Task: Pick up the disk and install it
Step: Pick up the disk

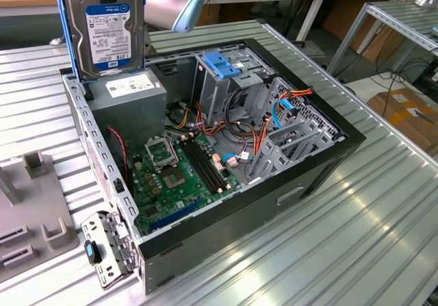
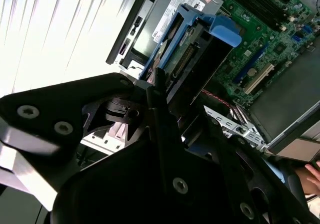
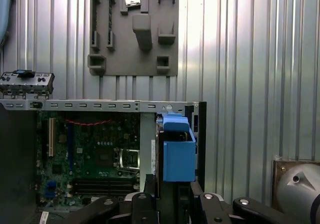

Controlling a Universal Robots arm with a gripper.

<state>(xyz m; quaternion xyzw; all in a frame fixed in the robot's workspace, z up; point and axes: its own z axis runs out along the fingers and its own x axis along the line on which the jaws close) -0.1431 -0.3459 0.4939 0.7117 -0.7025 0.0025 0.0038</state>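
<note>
In the exterior view, a grey fixture plate [image 1: 34, 203] is lying at 8 o'clock, with the frame edge cutting part of it off. At 11 o'clock the disk [image 1: 109, 32] is hanging upright with its label facing the camera. It is over the power-supply box [image 1: 130, 94] in the open computer case [image 1: 301, 176]. The disk's top is running out of frame, and whether its lower edge is touching the box is hard to tell. In the first wrist view the gripper [image 3: 172, 194] is clamping the disk edge-on, and the blue carrier [image 3: 178, 156] is hiding most of the drive's body.
</note>
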